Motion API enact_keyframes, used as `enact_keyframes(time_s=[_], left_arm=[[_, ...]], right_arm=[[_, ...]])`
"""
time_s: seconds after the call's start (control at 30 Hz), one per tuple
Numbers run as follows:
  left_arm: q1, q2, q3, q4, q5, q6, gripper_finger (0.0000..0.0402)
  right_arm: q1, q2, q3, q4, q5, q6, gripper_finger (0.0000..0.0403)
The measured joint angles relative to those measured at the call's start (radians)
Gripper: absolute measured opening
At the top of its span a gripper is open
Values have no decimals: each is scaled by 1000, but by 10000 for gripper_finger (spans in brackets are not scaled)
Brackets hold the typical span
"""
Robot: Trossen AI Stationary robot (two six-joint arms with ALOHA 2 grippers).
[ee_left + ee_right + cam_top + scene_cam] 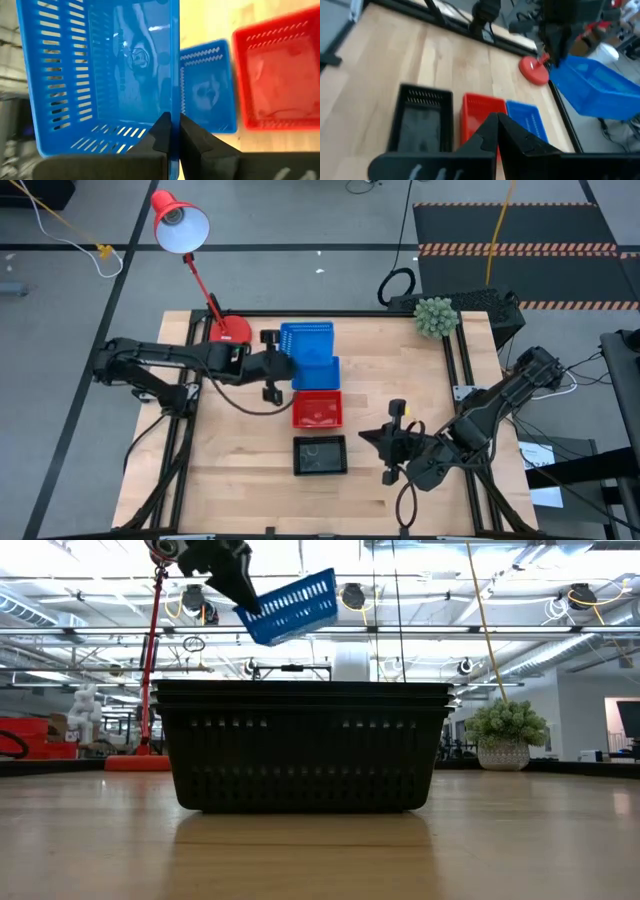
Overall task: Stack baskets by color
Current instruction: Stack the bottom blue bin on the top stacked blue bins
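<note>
**Blue basket held aloft at the far side of the table**

The left gripper [170, 131] has its fingers pinched tight on the rim of a blue basket [306, 341], one finger on each side of the thin wall. The basket hangs tilted in the air, well clear of the table [230, 480], above the far end of the row.

Below it sit the others in a line running from far to near: a second blue basket [322, 373], then a red basket [317, 409] just beside it, then a black basket [320, 455] nearest the front edge. From table height the black one shows several nested rims.

The right gripper [497, 122] hovers to the right of the black basket, fingers closed together on nothing.

A red desk lamp [181, 225] stands at the far left corner.
</note>
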Motion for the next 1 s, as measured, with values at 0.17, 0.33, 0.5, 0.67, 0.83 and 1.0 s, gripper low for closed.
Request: enact_keyframes(time_s=[0.17,0.33,0.5,0.67,0.83,1.0], left_arm=[[34,0,-42,117,98,-10,8],[27,44,-49,115,106,-51,15],[4,114,-49,120,85,-71,9],[1,140,-49,143,59,-93,21],[4,140,-49,146,60,-139,8],[-4,146,-49,149,60,-215,20]], right_arm=[[2,-28,1,-188,0,117,0],[3,-49,1,-322,-1,239,0],[1,-70,1,-341,-1,216,0],[0,-74,1,-339,-2,202,0],[3,-74,1,-361,-3,178,0],[2,-74,1,-392,-2,171,0]])
